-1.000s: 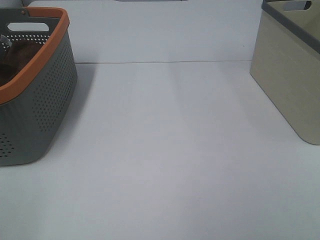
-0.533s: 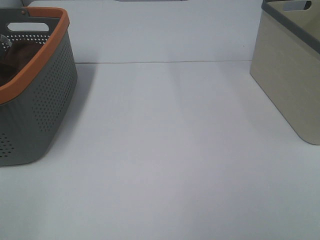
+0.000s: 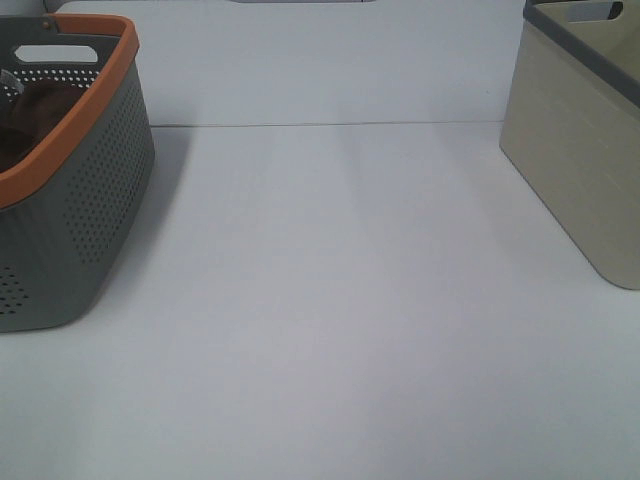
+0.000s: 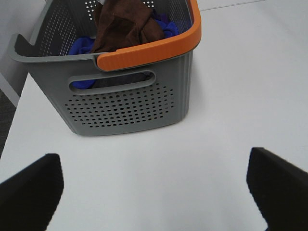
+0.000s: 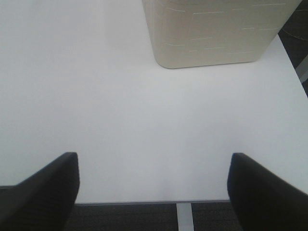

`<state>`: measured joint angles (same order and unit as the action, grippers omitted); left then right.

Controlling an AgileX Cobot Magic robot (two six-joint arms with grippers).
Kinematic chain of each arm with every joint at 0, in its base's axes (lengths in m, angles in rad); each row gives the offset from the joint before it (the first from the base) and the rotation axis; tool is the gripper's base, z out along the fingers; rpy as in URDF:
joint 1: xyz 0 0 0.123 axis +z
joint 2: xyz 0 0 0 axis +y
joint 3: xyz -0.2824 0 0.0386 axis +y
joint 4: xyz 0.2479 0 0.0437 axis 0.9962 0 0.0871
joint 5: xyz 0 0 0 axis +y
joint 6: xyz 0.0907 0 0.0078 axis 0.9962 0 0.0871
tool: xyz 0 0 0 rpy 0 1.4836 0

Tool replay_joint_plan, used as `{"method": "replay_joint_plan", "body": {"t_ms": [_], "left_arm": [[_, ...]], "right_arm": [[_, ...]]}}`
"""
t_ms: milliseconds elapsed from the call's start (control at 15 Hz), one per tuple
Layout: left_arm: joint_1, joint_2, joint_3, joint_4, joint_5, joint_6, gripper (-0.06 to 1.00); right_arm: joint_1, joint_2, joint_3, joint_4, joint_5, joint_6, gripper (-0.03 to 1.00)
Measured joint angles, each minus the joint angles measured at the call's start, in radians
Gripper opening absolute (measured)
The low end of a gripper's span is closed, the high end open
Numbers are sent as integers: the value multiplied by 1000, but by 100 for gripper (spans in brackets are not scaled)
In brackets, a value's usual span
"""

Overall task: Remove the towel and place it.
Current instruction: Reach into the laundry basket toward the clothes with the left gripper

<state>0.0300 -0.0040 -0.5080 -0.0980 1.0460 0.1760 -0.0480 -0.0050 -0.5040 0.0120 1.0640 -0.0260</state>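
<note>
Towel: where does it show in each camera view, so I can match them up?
Exterior high: far left, the towel lies dark inside the grey basket.
Left wrist: towel heaped in that basket, blue cloth beside it.
Right wrist: not in view.
Shared landmark: the basket's orange rim, in exterior high and left wrist.

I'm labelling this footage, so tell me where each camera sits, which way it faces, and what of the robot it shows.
Exterior high: mounted high, looking down over the table, grey basket left, beige bin right; no robot parts show.
Left wrist: on the left arm, facing the basket with the towel and blue cloth inside; open left fingers frame it.
Right wrist: on the right arm, facing the bin's wall; open right fingers show.
Shared: basket and towel in exterior and left wrist; bin in exterior and right wrist.
</note>
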Motion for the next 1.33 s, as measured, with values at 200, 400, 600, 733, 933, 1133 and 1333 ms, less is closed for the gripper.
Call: {"method": "replay_joint_plan", "body": {"t_ms": [200, 400, 600, 733, 933, 1133, 1333], "left_arm": [[0, 0, 0, 0, 0, 0, 99], [0, 0, 0, 0, 0, 0, 99], [0, 0, 0, 0, 0, 0, 99], [0, 0, 0, 0, 0, 0, 99], [0, 0, 0, 0, 0, 0, 99], [0, 0, 0, 1, 0, 0, 99], [0, 65, -61, 4, 27, 4, 99]], "right_arm": [[0, 0, 0, 0, 0, 0, 74], [0, 0, 0, 0, 0, 0, 74], [0, 0, 0, 0, 0, 0, 74], [0, 0, 0, 0, 0, 0, 74], [0, 0, 0, 0, 0, 0, 74], [0, 0, 0, 0, 0, 0, 74], [0, 0, 0, 0, 0, 0, 74]]}}
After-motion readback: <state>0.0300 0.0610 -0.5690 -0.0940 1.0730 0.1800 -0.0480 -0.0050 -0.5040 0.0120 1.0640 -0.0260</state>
